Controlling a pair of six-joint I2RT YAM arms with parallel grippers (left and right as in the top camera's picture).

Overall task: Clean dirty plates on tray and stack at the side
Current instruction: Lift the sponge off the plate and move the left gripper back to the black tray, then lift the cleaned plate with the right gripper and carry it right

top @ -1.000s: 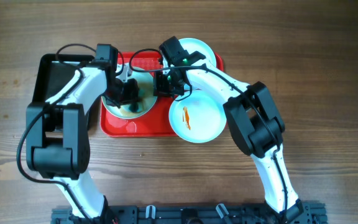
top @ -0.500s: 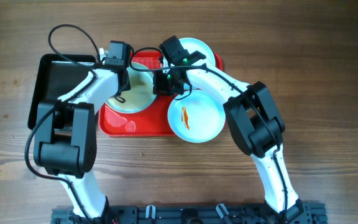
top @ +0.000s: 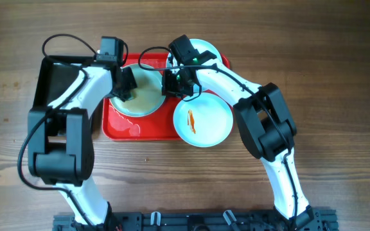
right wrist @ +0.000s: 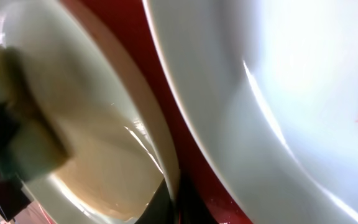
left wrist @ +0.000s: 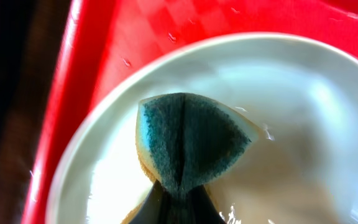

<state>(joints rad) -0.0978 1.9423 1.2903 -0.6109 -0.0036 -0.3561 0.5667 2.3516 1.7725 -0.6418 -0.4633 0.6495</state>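
On the red tray lies a wet plate at the left. My left gripper is shut on a blue-green sponge that presses on this plate, near its left rim. My right gripper is shut on the plate's right rim. A second plate with an orange smear lies at the tray's front right and also shows in the right wrist view. A third plate sits at the back right, partly hidden by my right arm.
A black tray lies left of the red tray, under my left arm. Water drops show on the red tray. Wood table lies all around.
My left gripper and the sponge moved from the plate's front-left up to its back-left rim. My right gripper stays on the plate's right rim.
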